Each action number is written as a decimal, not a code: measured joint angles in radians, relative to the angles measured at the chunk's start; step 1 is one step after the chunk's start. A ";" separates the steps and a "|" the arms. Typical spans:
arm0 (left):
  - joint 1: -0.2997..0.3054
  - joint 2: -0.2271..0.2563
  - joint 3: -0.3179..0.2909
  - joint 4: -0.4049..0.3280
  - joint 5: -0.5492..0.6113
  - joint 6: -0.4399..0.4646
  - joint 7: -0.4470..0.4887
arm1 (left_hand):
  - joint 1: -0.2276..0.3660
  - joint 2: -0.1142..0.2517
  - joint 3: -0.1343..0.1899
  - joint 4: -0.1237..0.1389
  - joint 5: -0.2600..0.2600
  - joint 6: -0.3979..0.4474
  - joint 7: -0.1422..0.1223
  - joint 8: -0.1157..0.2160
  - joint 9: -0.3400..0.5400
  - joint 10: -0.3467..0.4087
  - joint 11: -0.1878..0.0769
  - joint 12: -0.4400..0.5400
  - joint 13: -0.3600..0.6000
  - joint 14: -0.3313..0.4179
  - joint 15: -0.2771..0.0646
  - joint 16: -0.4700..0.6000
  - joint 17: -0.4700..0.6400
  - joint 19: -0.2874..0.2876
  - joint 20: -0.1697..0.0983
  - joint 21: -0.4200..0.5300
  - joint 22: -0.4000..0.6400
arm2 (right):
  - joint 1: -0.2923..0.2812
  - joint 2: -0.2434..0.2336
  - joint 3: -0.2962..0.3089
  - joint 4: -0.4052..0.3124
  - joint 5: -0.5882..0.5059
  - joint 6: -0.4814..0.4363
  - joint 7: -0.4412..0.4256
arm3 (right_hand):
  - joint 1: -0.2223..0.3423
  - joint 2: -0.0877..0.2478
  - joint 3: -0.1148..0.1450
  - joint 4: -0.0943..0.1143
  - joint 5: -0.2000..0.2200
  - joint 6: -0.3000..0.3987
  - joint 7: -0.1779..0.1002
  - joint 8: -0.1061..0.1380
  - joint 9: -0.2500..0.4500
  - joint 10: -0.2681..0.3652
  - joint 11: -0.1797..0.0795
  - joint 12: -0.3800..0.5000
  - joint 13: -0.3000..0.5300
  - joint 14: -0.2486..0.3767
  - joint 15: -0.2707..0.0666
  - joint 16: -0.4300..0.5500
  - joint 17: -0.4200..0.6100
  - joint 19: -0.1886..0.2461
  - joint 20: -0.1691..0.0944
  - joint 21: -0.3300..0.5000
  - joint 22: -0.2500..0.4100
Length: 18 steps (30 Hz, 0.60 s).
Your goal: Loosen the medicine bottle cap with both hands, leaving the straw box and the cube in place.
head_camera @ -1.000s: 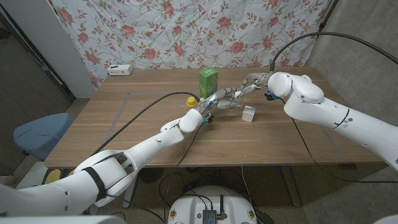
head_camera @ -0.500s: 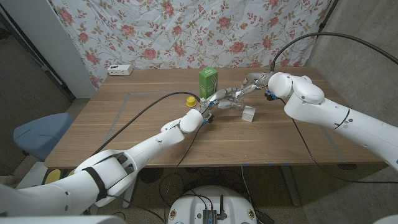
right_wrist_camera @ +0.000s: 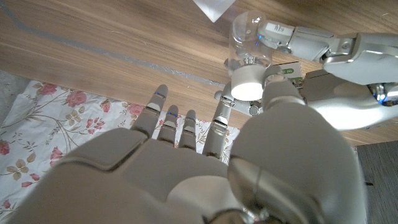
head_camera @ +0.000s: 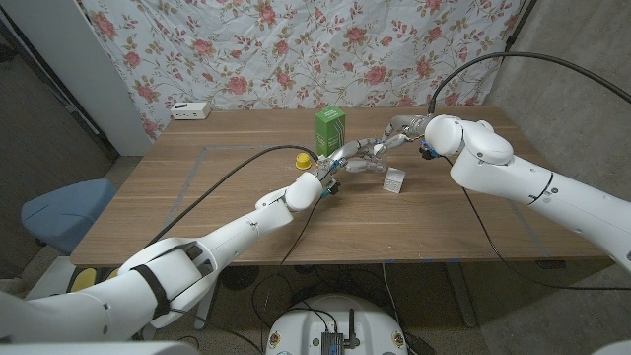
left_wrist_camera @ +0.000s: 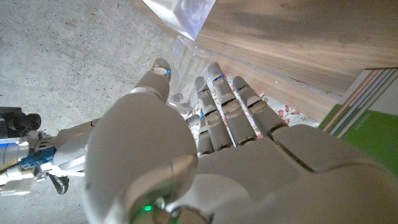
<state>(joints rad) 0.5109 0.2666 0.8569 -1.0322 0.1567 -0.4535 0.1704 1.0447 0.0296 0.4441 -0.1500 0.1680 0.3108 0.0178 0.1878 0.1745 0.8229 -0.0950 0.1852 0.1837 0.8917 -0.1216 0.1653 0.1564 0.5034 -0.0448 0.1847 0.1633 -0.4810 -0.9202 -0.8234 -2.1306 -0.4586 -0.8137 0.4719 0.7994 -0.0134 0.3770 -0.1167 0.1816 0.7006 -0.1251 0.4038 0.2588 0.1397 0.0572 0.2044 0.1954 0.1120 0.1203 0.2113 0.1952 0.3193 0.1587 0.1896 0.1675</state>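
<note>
Fingers of the left hand (head_camera: 338, 164) were wrapped around the clear medicine bottle (right_wrist_camera: 247, 45) near the middle of the counter (head_camera: 197, 197), as the right wrist view showed, so that hand held the body while the bottle seemed to lie tilted rather than upright. Across from it, the right hand (head_camera: 394, 131) had its thumb against the white cap (right_wrist_camera: 247, 89), yet its other fingers (right_wrist_camera: 163, 118) were stretched out and apart past the cap, so the grip on the cap looked partial at best; whether it truly pinched the cap I could not tell. From such a hold the likeliest failure, in my judgement, was slipping: a thumb alone would slide round the cap without turning it, or the bottle would rotate inside the left hand. The white cube (head_camera: 394, 180) sat just beside the two hands, toward the near edge, and a twisting wrist could have knocked it. Farther back, the green straw box (head_camera: 329, 129) stood upright close behind the left hand, where a jerk when the cap gave way might have toppled it.
</note>
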 measured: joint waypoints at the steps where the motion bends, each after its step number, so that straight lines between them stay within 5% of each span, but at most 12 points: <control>1: 0.000 0.000 0.000 0.001 0.000 0.000 0.000 | 0.000 0.000 0.000 0.000 0.000 0.000 0.000 0.000 0.000 0.000 0.000 0.000 0.000 0.000 0.000 0.000 0.000 0.000 0.000 0.000 0.000 | 0.000 0.000 0.000 0.001 0.000 0.001 -0.001 | 0.003 0.003 0.003 -0.003 0.000 0.000 0.000 0.000 -0.001 0.000 0.000 0.000 0.000 0.001 -0.001 0.000 0.000 0.001 -0.001 0.000 0.000; 18: -0.003 -0.001 0.002 0.005 -0.002 0.003 -0.004 | 0.000 0.000 0.008 0.000 0.001 -0.004 -0.004 0.000 0.000 0.000 0.000 0.004 0.000 0.000 0.000 0.000 0.000 0.000 0.000 0.000 0.000 | -0.010 0.002 0.013 0.006 0.013 0.014 -0.009 | 0.061 0.041 0.035 -0.036 0.004 0.004 -0.011 0.000 -0.001 0.011 -0.011 0.000 0.000 0.006 -0.006 0.000 0.000 0.005 -0.005 0.000 0.000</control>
<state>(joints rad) 0.5083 0.2652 0.8586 -1.0276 0.1548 -0.4503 0.1663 1.0447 0.0292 0.4522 -0.1505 0.1689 0.3070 0.0141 0.1878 0.1745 0.8227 -0.0950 0.1888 0.1841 0.8915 -0.1213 0.1652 0.1565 0.5034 -0.0447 0.1847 0.1633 -0.4909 -0.9186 -0.8105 -2.1250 -0.4459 -0.7998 0.4630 0.8602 0.0279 0.4121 -0.1525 0.1856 0.7042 -0.1366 0.4040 0.2580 0.1505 0.0464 0.2044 0.1955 0.1181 0.1140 0.2113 0.1954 0.3242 0.1537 0.1896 0.1676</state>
